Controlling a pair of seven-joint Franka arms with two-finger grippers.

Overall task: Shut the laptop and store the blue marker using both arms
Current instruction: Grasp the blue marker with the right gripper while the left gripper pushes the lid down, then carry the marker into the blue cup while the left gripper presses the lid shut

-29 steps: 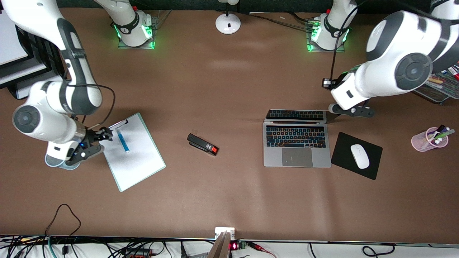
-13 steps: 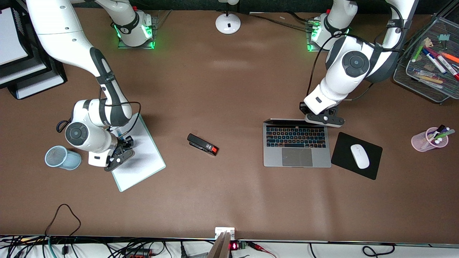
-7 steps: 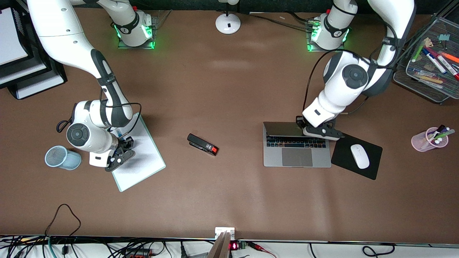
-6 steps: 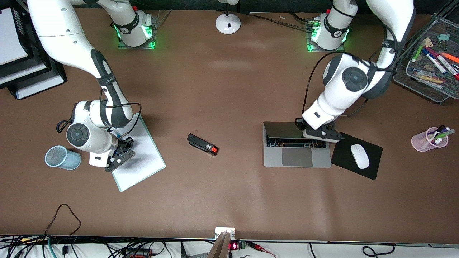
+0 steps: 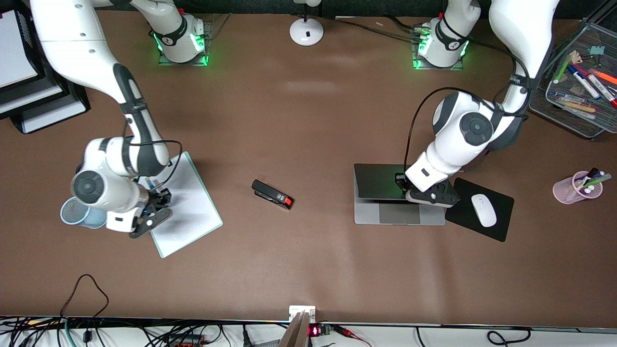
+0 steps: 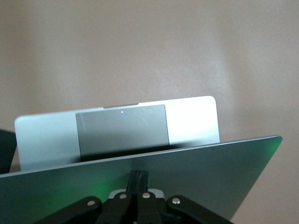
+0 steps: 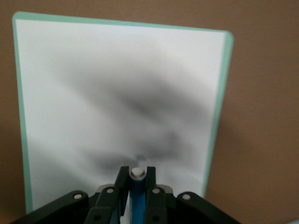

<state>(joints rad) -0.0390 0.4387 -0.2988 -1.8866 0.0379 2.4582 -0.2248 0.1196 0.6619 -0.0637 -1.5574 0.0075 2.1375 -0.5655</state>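
Observation:
The laptop [image 5: 399, 214] lies toward the left arm's end of the table. Its dark lid [image 5: 378, 182] is tilted low over the keyboard, so only the trackpad and palm rest show. My left gripper [image 5: 401, 186] is shut and empty, with its fingertips pressed on the lid's outer face; the left wrist view shows the gripper [image 6: 138, 179], the lid [image 6: 201, 168] and the trackpad [image 6: 121, 130]. My right gripper [image 5: 160, 197] is shut on the blue marker [image 7: 136, 189] and holds it over the white clipboard [image 5: 188, 212].
A pale blue mesh cup [image 5: 72, 212] stands beside the clipboard, partly under the right arm. A black stapler [image 5: 272, 194] lies mid-table. A white mouse [image 5: 483, 210] on a black pad lies beside the laptop. A pink pen cup [image 5: 577, 188] and a wire tray [image 5: 540, 103] of markers stand past it.
The left gripper has pushed the lid down from upright until it hides the keyboard. The right gripper closed on the marker, lifted it and has shifted toward the mesh cup.

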